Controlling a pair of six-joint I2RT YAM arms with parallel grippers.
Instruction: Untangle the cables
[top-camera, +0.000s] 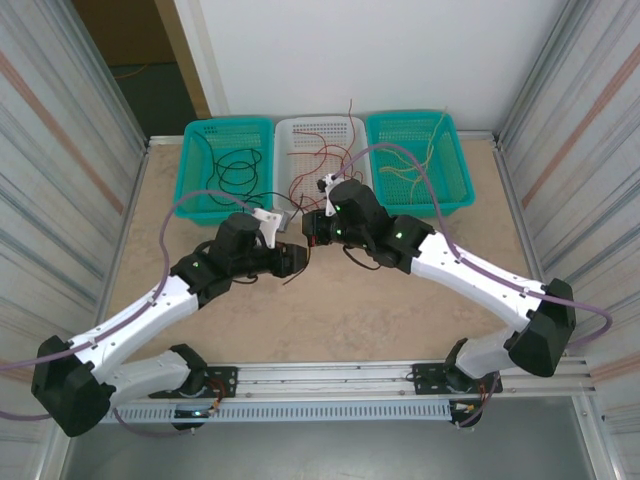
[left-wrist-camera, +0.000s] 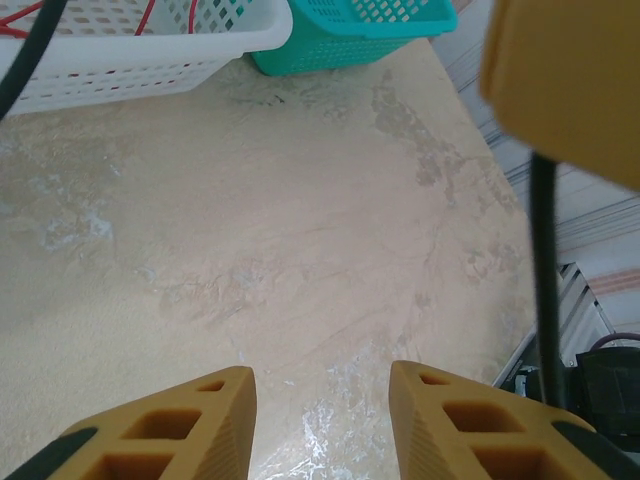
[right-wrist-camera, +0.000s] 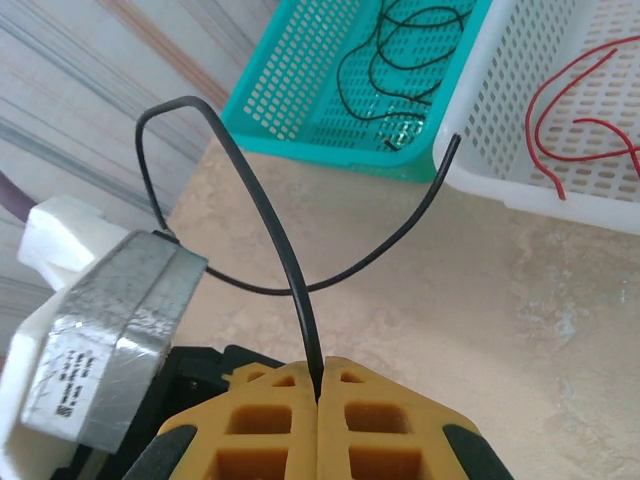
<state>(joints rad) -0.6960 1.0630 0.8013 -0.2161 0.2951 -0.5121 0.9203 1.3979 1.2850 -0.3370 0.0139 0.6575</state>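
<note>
My right gripper is shut on a thin black cable, which rises from the closed fingertips, loops over to the left and sweeps back across to a free end by the white basket. In the top view this gripper hovers mid-table, close to my left gripper, with the black cable hanging below them. The left gripper is open over bare tabletop with nothing between its fingers. The black cable hangs to its right, under the right gripper's yellow finger.
Three baskets line the far edge: a teal basket holding black cables, a white basket holding red cables, and a teal basket holding yellowish-tan cables. Corrugated walls flank the table. The left wrist's taped camera mount is close to the right gripper.
</note>
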